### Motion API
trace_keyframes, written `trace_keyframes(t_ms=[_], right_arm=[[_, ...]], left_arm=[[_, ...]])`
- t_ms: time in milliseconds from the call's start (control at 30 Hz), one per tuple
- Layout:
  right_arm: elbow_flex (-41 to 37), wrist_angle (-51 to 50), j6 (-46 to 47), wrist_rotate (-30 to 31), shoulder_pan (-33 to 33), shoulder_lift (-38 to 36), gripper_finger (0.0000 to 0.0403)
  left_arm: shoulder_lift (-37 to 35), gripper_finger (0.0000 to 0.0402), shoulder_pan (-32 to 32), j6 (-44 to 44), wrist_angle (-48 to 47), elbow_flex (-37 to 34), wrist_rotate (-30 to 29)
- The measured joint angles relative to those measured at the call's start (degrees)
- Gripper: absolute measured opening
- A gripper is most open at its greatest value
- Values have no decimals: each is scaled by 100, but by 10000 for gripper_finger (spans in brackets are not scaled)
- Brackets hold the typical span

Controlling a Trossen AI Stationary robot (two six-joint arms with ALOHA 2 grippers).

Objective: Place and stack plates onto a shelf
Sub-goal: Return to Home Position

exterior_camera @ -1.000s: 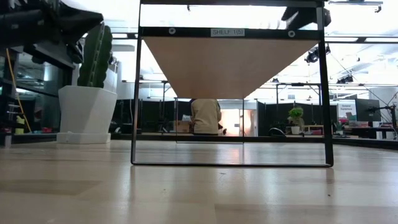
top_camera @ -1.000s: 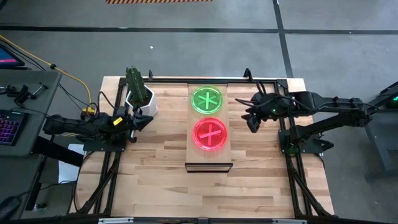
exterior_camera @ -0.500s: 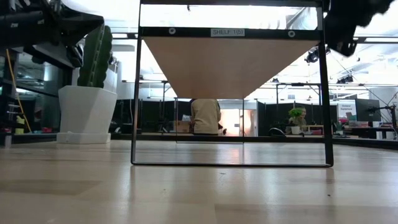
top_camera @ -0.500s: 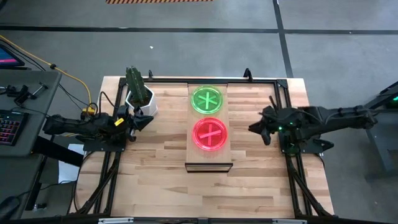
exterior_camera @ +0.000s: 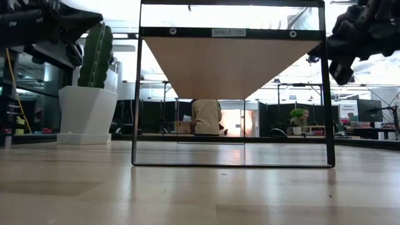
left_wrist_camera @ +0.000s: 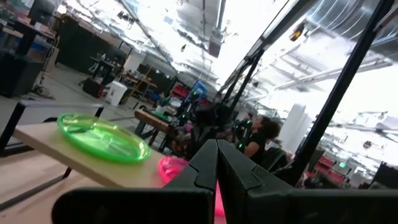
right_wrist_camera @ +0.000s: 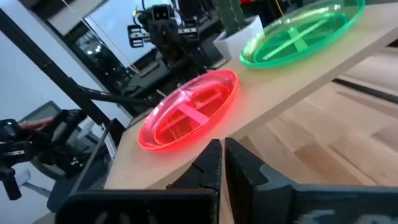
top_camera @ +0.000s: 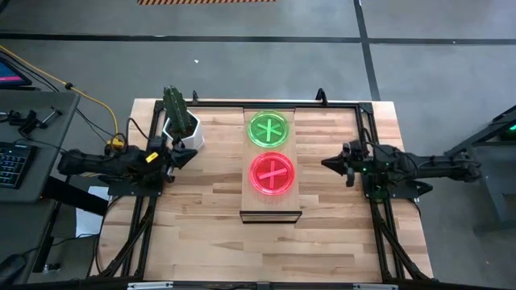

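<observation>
A neon green plate point(top_camera: 268, 130) and a pink-red plate point(top_camera: 272, 172) lie flat on the long light-wood shelf point(top_camera: 271, 201), the green one nearer the far end. The shelf stands raised on a dark frame in the middle of the table. My left gripper point(top_camera: 191, 155) hovers shut to the left of the shelf, pointing at it. My right gripper point(top_camera: 326, 163) hovers shut to the right of the shelf, level with the red plate point(right_wrist_camera: 189, 112). Neither gripper holds anything. The left wrist view shows the green plate point(left_wrist_camera: 102, 135) on the shelf's edge.
A white pot with a cactus point(top_camera: 184, 133) stands at the table's far left, close to my left arm. The shelf's dark frame legs point(exterior_camera: 326, 100) reach down to the tabletop. Bare plank tabletop point(top_camera: 218, 234) lies in front of the shelf. A person sits in the room behind.
My right gripper has shut and come down, drawing a little toward the table's near edge while its arm has pulled back toward the right edge. Both plates have stayed on the shelf.
</observation>
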Motion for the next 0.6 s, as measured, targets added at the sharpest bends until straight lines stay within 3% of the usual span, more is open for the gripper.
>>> trace_keyframes(t_ms=[233, 500, 600], right_arm=[[-481, 292, -74, -18, 17, -524, 0], [-873, 533, -95, 28, 329, -1000, 0], [-1035, 579, -183, 228, 460, -1144, 0]], left_arm=[[-531, 1, 32, 0, -606, 7, 0], [-525, 1, 66, 0, -1921, 9, 2], [-522, 1, 57, 2, -2020, 7, 71]])
